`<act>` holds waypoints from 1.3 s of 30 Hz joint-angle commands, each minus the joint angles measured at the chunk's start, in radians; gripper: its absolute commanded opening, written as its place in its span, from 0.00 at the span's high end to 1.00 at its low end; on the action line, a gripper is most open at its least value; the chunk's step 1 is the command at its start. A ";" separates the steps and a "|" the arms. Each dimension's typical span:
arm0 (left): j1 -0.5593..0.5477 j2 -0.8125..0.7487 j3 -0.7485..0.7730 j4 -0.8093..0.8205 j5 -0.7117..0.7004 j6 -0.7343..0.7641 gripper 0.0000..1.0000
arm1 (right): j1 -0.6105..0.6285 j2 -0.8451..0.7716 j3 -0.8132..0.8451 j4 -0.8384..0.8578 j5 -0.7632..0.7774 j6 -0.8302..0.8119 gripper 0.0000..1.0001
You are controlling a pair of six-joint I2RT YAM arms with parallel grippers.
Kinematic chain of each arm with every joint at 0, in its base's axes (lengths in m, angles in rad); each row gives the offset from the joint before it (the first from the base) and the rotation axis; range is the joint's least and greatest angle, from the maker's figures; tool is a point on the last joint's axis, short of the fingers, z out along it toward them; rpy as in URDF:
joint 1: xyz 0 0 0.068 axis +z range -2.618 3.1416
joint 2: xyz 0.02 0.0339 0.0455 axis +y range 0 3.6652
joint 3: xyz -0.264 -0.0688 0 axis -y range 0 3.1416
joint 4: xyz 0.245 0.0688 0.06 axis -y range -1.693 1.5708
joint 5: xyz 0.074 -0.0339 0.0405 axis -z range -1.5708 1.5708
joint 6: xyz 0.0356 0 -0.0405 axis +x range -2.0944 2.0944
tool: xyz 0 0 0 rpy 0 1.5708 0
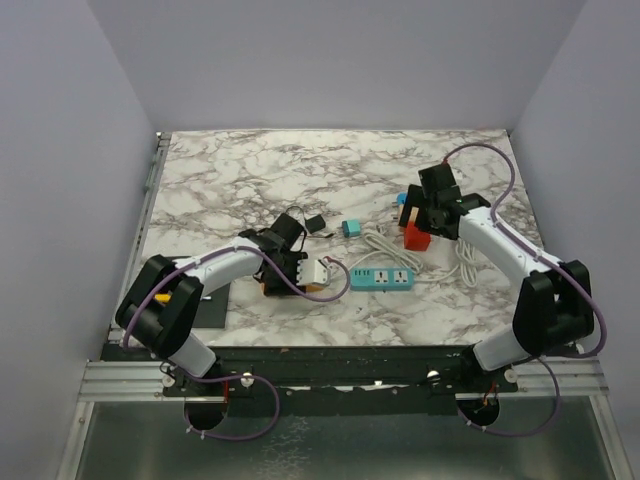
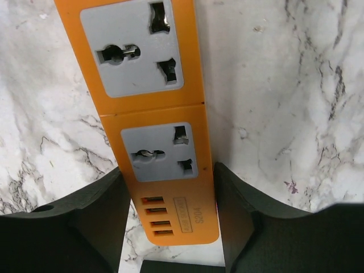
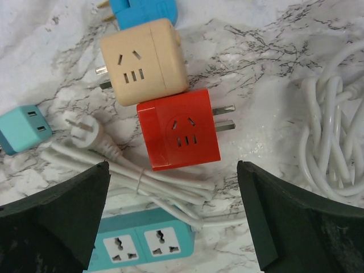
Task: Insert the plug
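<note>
Red plug cube (image 3: 179,133), the likeliest object of the task, lies on the worktop (image 1: 250,170) with its two flat prongs level. It is just beside a beige cube (image 3: 145,60), and a blue plug (image 3: 142,11), a teal adapter (image 3: 23,128) and a teal power strip (image 3: 145,239) are near. The right gripper (image 3: 173,170) hangs directly above it with jaws released and spread wide, touching nothing; this placement suggests a descent to pick the cube up. Well apart, on the robot's left, the left gripper (image 2: 169,170) has its jaws part open around the USB end of an orange power strip (image 2: 147,111), one finger beside each long side. The strip lies flat with its sockets facing up, probably to be held so that it cannot slide when a plug is pressed in. A bundled white cable (image 3: 335,136) lies loose beside the cubes. The worktop is white marble-patterned with grey veins, enclosed by plain lavender walls (image 1: 330,60).
</note>
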 commanded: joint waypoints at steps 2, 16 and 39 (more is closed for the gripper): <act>-0.024 -0.064 -0.054 -0.009 -0.033 0.130 0.44 | 0.021 0.080 0.002 0.003 0.051 -0.039 0.01; -0.031 -0.133 0.063 -0.044 -0.012 0.100 0.03 | 0.028 0.215 0.171 -0.021 0.137 -0.079 0.04; 0.084 -0.216 0.369 -0.095 0.107 -0.252 0.01 | 0.028 0.410 0.253 0.020 0.124 -0.091 0.24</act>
